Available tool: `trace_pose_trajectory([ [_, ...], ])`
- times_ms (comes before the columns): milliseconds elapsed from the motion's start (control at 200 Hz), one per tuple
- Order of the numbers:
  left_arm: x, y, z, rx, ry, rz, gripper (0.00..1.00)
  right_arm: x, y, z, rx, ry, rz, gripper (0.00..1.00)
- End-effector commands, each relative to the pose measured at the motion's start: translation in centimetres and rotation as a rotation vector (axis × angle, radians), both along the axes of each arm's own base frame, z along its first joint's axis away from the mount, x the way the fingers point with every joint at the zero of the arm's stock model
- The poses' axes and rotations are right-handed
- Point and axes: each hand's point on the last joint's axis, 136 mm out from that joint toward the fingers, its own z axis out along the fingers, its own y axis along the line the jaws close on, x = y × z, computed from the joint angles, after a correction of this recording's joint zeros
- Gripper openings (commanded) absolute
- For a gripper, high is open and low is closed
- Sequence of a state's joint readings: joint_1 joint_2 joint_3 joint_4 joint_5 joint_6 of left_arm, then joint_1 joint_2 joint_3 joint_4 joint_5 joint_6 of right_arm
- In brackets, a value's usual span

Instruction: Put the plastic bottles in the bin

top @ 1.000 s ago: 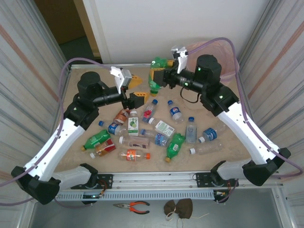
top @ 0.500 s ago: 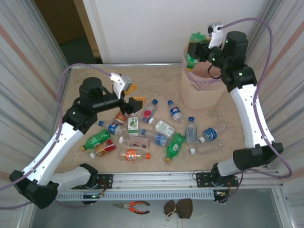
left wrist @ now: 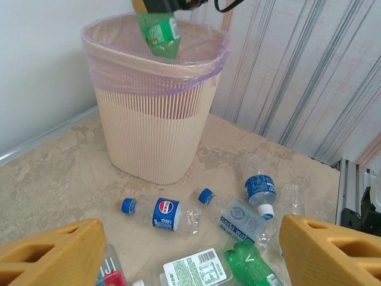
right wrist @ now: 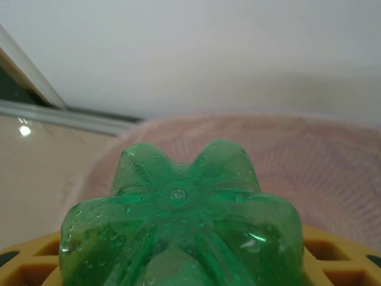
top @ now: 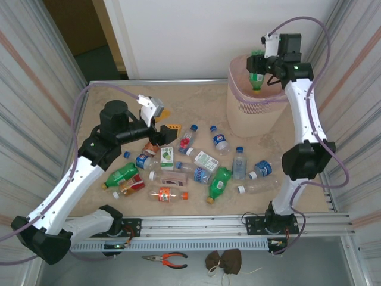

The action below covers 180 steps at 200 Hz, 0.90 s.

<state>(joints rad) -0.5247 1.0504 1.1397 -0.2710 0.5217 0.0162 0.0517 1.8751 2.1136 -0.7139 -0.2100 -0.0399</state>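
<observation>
My right gripper [top: 259, 64] hangs over the bin [top: 253, 119] at the back right, shut on a green bottle [top: 256, 78] whose neck points down into the mouth. In the right wrist view the bottle's base [right wrist: 178, 202] sits between the yellow fingers [right wrist: 24, 265], with the pink liner [right wrist: 333, 173] behind it. The left wrist view shows the same green bottle [left wrist: 158, 30] above the bin [left wrist: 158, 131]. My left gripper [top: 165, 121] [left wrist: 190, 256] hovers open over the table's left middle. Several plastic bottles lie beneath and right of it, among them a blue-labelled clear one [left wrist: 164, 213] and a green one [top: 218, 183].
Corrugated walls close in both sides of the table. The bottles lie in a band from the left green one [top: 122, 174] to a clear one [top: 262, 168] on the right. A metal rail [top: 196, 225] runs along the front edge, with pliers [top: 166, 258] below it.
My right arm has swung down and right, carrying the green bottle from the back middle of the table to above the bin. The left arm has shifted only slightly.
</observation>
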Motion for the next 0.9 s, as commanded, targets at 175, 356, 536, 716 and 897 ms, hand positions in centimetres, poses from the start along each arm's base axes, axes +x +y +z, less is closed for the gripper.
trace_pose_trajectory([
  [175, 0.0, 0.6, -0.4, 0.023, -0.009, 0.017, 0.77, 0.8, -2.5, -10.5, -0.130, 0.306, -0.032, 0.42],
  [356, 0.2, 0.7, -1.1, 0.037, 0.009, 0.021, 0.77, 1.0, -3.6, -15.6, -0.171, 0.432, -0.057, 0.42],
  [536, 0.3, 0.8, -1.7, 0.048, 0.024, 0.026, 0.77, 1.2, -4.9, -19.7, -0.204, 0.522, -0.080, 0.43],
  [716, 0.3, 1.0, -2.2, 0.063, 0.038, 0.031, 0.77, 1.4, -6.5, -22.8, -0.210, 0.586, -0.117, 0.46],
  [897, 0.6, 1.3, -2.9, 0.085, 0.060, 0.048, 0.77, 1.4, -8.0, -24.6, -0.214, 0.624, -0.155, 0.48],
])
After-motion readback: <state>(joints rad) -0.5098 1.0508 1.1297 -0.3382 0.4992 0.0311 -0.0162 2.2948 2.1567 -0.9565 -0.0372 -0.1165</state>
